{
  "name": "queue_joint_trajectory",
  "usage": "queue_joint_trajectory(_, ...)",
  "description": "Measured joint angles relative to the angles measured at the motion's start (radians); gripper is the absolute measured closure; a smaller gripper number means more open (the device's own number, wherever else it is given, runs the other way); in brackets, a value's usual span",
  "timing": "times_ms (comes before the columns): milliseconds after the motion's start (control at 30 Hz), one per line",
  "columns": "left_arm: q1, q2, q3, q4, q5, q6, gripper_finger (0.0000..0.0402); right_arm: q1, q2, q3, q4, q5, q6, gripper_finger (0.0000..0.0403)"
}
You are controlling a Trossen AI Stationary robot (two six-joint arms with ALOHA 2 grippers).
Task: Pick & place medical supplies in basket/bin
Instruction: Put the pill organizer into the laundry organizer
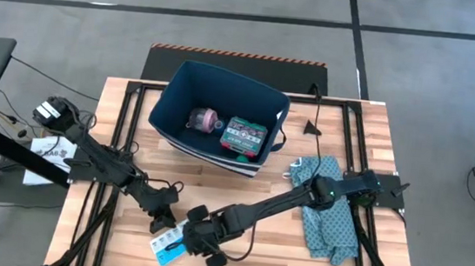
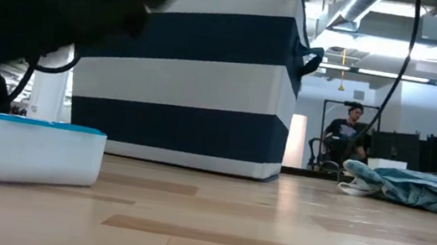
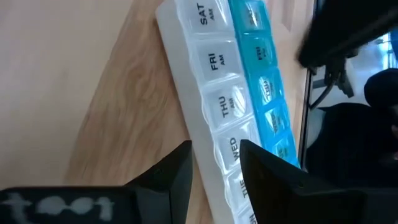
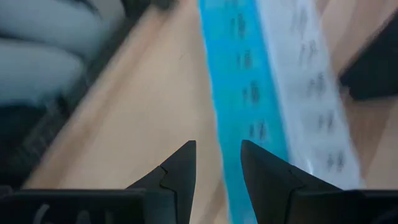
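A light-blue and white pill organizer (image 1: 166, 247) lies flat on the wooden table near its front edge, and also shows in the low view (image 2: 21, 147). My left gripper (image 1: 161, 223) hangs open just on its far-left side. In that arm's wrist view the white day row (image 3: 217, 93) shows through the gap between the fingertips (image 3: 216, 158). My right gripper (image 1: 188, 243) stands open at the organizer's right end, and its blue row (image 4: 242, 93) runs past the fingertips (image 4: 217, 155). The navy striped bin (image 1: 167, 100) stands at the far middle. It holds a pink roll (image 1: 206, 119) and a green-red box (image 1: 244, 136).
A teal patterned cloth (image 1: 328, 208) lies crumpled on the table's right side, under the right arm. The bin's striped wall (image 2: 191, 76) fills the middle of the low view. A person (image 2: 345, 126) sits in the room beyond. Bare wood lies between bin and organizer.
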Motion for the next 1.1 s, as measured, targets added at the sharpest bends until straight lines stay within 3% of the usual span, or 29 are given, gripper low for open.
queue_joint_trajectory(233, 0.0, 0.0, 0.0, -0.01, -0.006, -0.01, 0.028, -0.017, 0.06, 0.007, 0.062, 0.0, 0.02, 0.0283)
queue_joint_trajectory(567, 0.0, 0.0, 0.0, 0.002, -0.008, -0.023, 0.028, -0.027, 0.07, 0.007, 0.052, -0.052, 0.059, 0.0283)
queue_joint_trajectory(867, 0.0, 0.0, 0.0, 0.026, -0.011, -0.023, 0.028, -0.017, 0.073, 0.004, 0.09, 0.004, 0.06, 0.0283)
queue_joint_trajectory(1100, 0.0, 0.0, 0.0, 0.023, -0.012, -0.024, 0.028, -0.038, 0.077, 0.009, 0.133, -0.033, 0.097, 0.0282)
